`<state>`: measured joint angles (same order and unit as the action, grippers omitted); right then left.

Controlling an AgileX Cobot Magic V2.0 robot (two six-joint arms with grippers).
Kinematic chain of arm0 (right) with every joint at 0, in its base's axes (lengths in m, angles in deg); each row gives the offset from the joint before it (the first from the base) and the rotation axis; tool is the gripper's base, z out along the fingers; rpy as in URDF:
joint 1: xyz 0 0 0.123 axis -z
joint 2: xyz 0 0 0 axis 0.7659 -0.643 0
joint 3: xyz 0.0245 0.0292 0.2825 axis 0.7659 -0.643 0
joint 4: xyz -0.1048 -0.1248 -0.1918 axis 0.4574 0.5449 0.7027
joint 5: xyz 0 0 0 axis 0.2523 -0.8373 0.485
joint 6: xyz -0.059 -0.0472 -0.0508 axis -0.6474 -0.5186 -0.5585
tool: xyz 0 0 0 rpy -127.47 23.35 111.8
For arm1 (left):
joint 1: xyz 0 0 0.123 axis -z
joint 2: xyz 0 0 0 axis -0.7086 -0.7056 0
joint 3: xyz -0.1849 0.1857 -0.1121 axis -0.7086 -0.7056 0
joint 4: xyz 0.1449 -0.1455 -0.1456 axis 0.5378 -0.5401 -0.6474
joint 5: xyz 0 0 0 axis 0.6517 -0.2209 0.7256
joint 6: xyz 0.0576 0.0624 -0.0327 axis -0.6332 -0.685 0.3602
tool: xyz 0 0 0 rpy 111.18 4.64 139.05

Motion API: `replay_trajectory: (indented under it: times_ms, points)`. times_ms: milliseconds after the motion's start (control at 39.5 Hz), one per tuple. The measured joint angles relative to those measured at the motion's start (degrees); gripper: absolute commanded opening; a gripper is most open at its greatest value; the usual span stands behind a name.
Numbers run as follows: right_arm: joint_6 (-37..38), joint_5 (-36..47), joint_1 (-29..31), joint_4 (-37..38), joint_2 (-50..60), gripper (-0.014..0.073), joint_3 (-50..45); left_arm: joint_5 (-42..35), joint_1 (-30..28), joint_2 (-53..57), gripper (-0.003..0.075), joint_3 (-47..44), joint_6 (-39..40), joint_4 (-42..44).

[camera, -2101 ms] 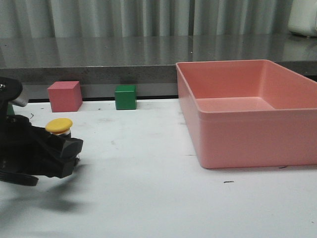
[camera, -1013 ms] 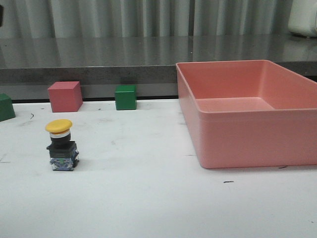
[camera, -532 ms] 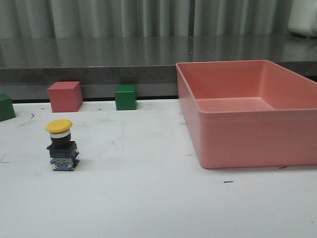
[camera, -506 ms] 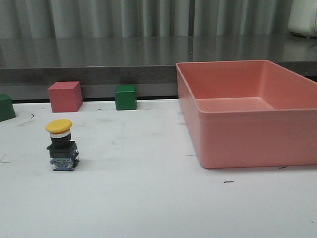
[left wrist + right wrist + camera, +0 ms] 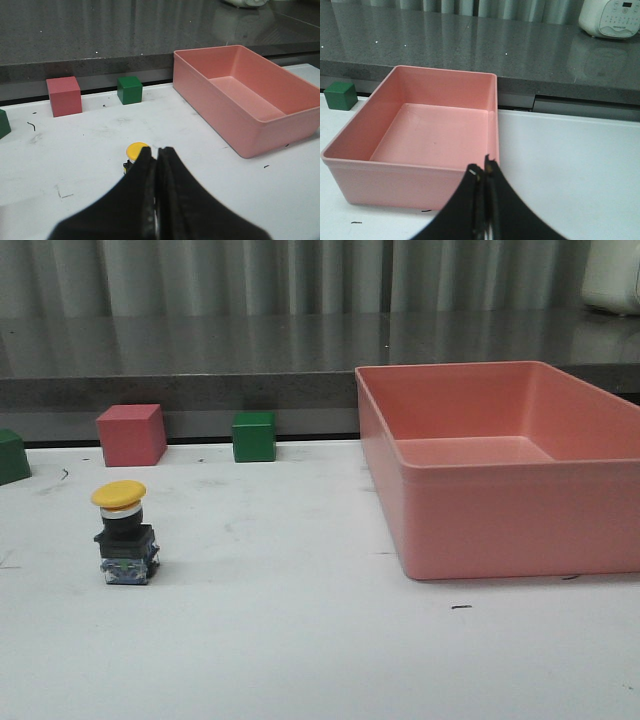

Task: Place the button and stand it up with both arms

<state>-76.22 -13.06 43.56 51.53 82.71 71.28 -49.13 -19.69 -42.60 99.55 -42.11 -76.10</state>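
Note:
The button [image 5: 124,531] stands upright on the white table at the left in the front view, yellow cap up, black-grey base down, free of any gripper. In the left wrist view its yellow cap [image 5: 135,150] shows just beyond my left gripper [image 5: 157,150], which is shut and empty, raised above and short of it. My right gripper [image 5: 483,167] is shut and empty, in front of the near wall of the pink bin [image 5: 410,180]. Neither arm shows in the front view.
A large pink bin [image 5: 520,520] fills the right half of the table. A pink cube [image 5: 130,434] and a green cube [image 5: 253,436] stand at the back edge; another green cube [image 5: 12,456] sits at the far left. A white appliance [image 5: 611,19] rests on the grey counter behind.
About two seconds ago my left gripper was around the button at the left; it has let go and withdrawn out of the front view. The button has stood still since.

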Motion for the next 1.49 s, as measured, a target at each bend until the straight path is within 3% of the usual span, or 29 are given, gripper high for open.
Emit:
replay_trajectory:
  times_ms: [734,1038,1241,1494]
  points:
    - [0.0,0.0,0.0,0.0,0.0,-0.0072,0.0,-2.2,-0.9,0.9,-0.0020,-1.7,0.0,1.3]
    - [0.0,0.0,0.0,0.0,0.0,-0.0072,0.0,-7.4,-15.4,11.2,-0.0020,-11.0,0.0,1.6]
    - [0.0,0.0,0.0,0.0,0.0,-0.0072,0.0,-8.6,-24.3,11.9,-0.0020,-16.5,0.0,1.3]
    - [0.0,0.0,0.0,0.0,0.0,-0.0072,0.0,-15.9,-28.4,11.9,-0.0020,-22.6,0.0,1.3]
